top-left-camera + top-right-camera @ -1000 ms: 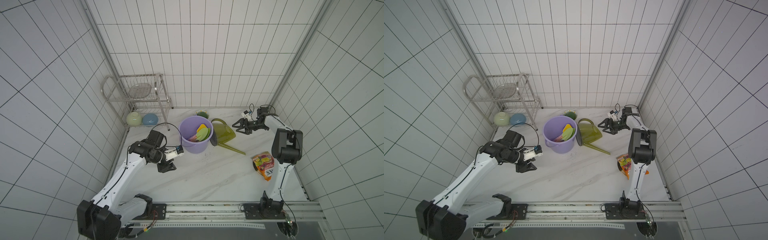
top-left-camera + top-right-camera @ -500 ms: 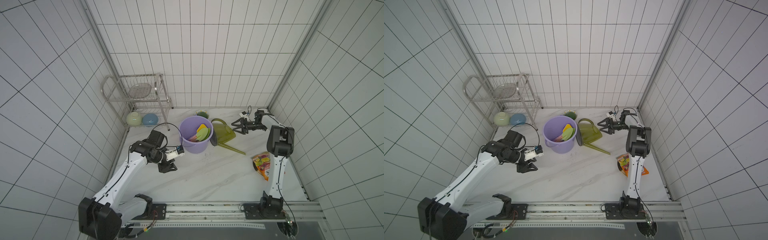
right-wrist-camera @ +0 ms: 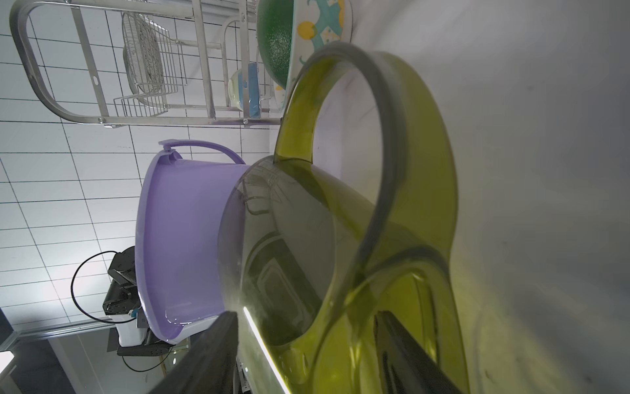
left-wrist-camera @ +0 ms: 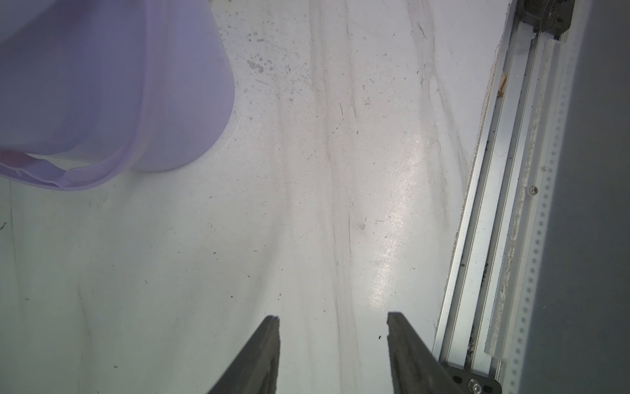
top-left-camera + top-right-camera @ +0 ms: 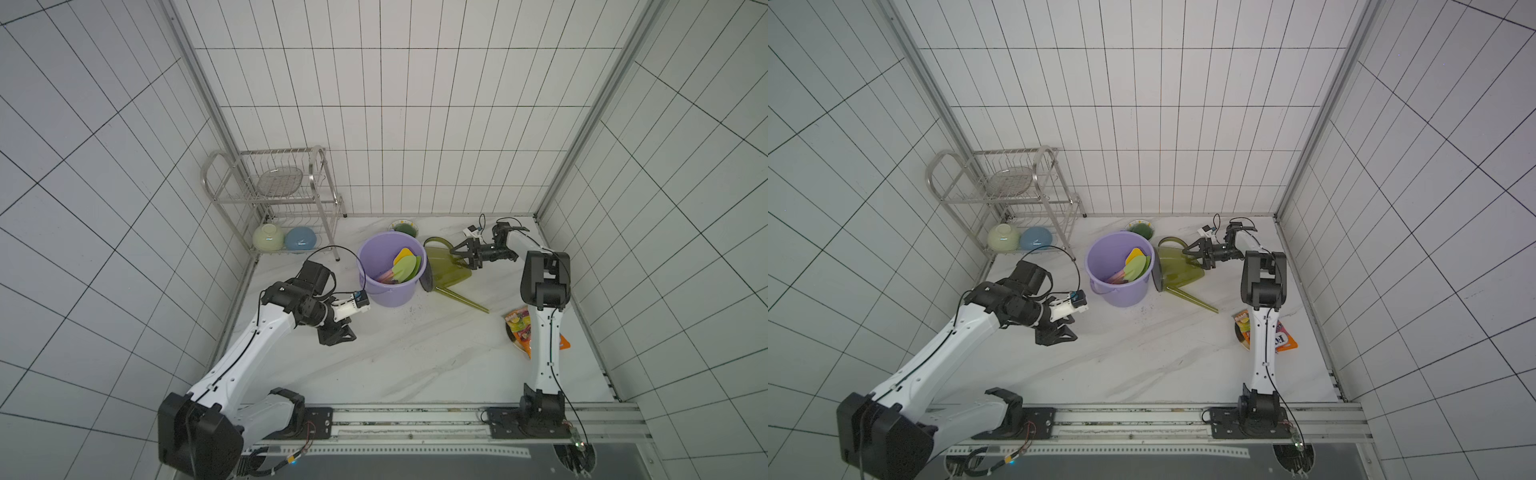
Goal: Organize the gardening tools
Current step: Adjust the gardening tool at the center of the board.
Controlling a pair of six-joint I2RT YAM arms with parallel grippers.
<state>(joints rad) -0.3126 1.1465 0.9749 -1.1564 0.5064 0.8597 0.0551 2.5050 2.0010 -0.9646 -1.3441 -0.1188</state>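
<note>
Space showed inside the left claw (image 4: 332, 319): its jaws stood parted with nothing between them, hanging over the bare white surface (image 5: 415, 365) just beside the near left side of the lilac bucket (image 5: 386, 293). Inside that bucket sat the trowels (image 5: 405, 266), with yellow, green and pale green blades leaning on the right wall and a pinkish handle slanting down toward the bottom.

Right of the bucket lay the one tool I judged not yet put away, the watering can (image 5: 446, 270), tipped on its side. Its dark round base faced the bucket, touching it or just beside it, I could not tell which. Its open top faced right, its handle loop pointed at the back wall, and its long thin spout ran along the surface toward the front right. It was see-through olive green plastic, smooth and shiny, probably light and slippery.

Furthest right, the right claw (image 5: 467, 257) met the can head-on at that top end, where the handle joins. In the right wrist view its jaws stood apart astride the rim, one of them seen through the plastic, and whether they pressed on it could not be told. This arm was plainly the nearer; the left one was cut off by the bucket. Any lift from that end would likely leave the spout trailing low
</note>
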